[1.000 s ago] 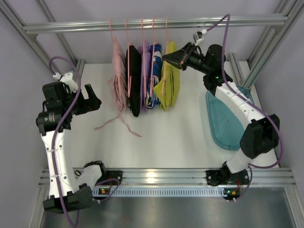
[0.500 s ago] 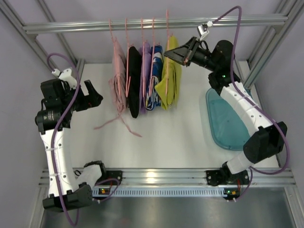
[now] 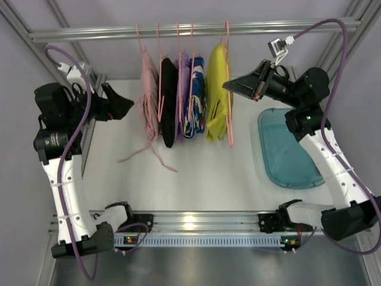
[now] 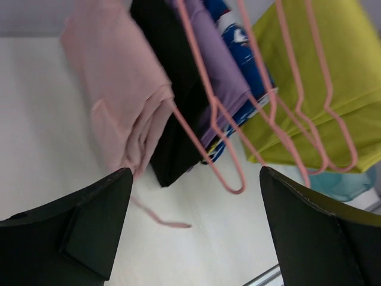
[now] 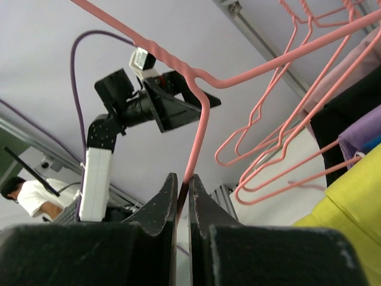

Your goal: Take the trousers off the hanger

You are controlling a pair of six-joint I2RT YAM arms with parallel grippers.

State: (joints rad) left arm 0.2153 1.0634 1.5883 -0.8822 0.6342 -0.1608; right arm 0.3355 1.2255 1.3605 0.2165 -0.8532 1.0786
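The yellow-green trousers [image 3: 215, 89] hang folded over a thin pink wire hanger [image 3: 228, 113], the rightmost on the rail. My right gripper [image 3: 228, 87] is shut on that hanger's wire just below the hook; the right wrist view shows the wire [image 5: 196, 134] pinched between the jaws of the right gripper [image 5: 183, 186], with the trousers [image 5: 351, 205] at lower right. My left gripper [image 3: 127, 106] is open and empty, left of the pink garment. In the left wrist view the left gripper [image 4: 196, 229] faces the garments, and the trousers [image 4: 333, 83] are at the far right.
Several more pink hangers carry a pink garment [image 3: 148, 98], a black one [image 3: 168, 98], a purple one [image 3: 182, 95] and a blue patterned one [image 3: 195, 95] on the metal rail [image 3: 89, 34]. A pink drawstring [image 3: 149, 154] trails on the table. A teal tray [image 3: 286, 152] lies at right.
My right gripper has moved right and nearer with the hanger, drawing the yellow-green trousers apart from the other garments. My left arm has risen and swung towards the rail.
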